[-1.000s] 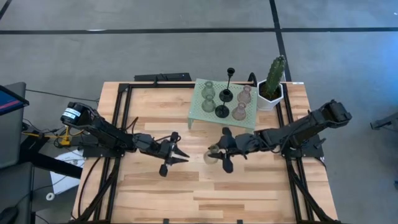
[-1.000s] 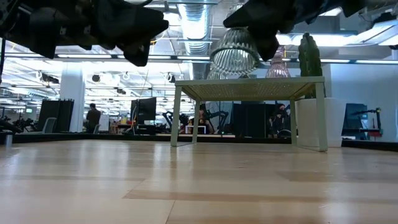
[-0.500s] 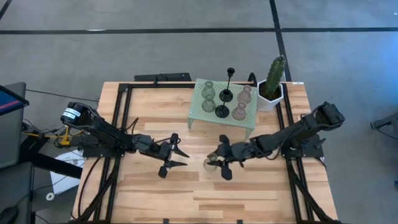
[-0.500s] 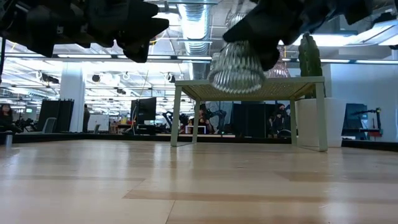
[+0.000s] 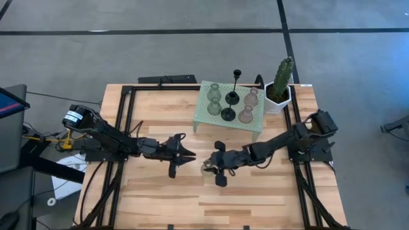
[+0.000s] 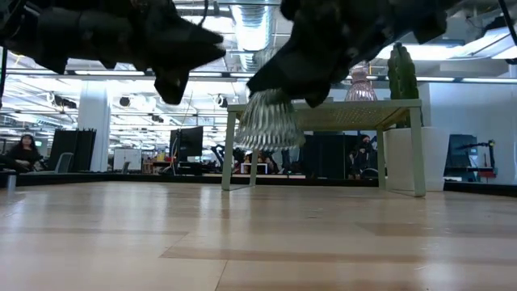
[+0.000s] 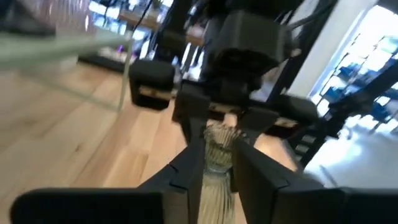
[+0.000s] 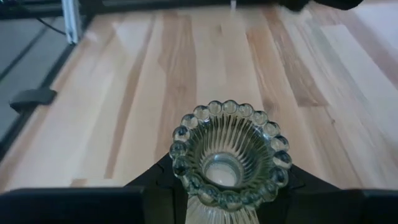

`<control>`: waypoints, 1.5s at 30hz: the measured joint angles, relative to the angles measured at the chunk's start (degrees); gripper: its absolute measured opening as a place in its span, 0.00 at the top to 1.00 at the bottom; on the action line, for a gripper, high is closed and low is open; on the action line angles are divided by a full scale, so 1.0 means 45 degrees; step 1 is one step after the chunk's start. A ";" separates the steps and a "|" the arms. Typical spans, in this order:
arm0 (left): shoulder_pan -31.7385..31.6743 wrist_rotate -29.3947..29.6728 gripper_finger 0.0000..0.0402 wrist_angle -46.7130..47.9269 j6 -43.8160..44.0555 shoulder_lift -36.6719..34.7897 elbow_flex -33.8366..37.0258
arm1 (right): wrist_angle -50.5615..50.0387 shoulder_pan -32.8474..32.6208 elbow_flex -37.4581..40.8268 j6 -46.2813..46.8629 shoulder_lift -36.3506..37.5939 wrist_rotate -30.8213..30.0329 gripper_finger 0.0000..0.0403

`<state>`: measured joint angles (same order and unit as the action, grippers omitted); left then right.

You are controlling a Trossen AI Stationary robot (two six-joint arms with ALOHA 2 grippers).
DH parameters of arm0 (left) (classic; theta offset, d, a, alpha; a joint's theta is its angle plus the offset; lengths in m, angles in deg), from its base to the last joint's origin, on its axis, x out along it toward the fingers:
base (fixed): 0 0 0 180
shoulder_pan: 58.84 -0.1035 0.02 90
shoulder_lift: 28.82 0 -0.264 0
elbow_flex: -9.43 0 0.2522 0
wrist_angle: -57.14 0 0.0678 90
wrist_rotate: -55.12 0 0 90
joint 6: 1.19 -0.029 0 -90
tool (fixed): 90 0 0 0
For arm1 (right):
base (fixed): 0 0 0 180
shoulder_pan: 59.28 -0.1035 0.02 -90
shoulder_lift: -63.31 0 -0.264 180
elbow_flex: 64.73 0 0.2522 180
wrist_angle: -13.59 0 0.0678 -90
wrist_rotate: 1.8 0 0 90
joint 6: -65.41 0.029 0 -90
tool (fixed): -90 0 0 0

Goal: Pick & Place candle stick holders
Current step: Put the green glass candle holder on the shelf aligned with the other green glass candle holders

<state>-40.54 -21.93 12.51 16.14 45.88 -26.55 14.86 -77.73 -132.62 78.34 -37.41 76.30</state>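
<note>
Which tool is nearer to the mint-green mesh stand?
The right tool, shut on a ribbed glass candle holder, is just in front of the mint-green mesh stand. The left tool is slightly farther.

Two arms meet over the middle of the tabletop, with a stand behind them.

The stand sits at the back of the tabletop, a little to the right. On it are four squat holders and two tall thin holders. The cactus pot is just beside the stand, on its right. The right pincer is in front of the stand, up off the wood, and it grips a ribbed holder with the wide end down. The left pincer is near it on the left, with the two arms pointing at each other.
</note>
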 joint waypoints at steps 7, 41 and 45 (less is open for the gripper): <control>-0.0113 0.0093 0.90 0.4661 0.0829 0.0005 -0.1800 | -0.0237 0.0091 -0.0239 0.0004 -0.0413 -0.0049 0.71; -0.0656 -0.0590 0.98 0.9157 -0.0463 0.0005 -0.3623 | -0.0707 0.0625 -0.0236 0.0432 -0.0387 -0.0366 0.71; -0.0655 -0.0483 0.99 0.9817 -0.0467 0.0005 -0.3623 | -0.0846 0.0632 -0.0234 0.0514 -0.0397 -0.0400 0.71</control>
<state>-43.49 -24.10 56.69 14.04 45.90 -42.86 11.05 -74.89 -133.67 80.65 -39.19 74.50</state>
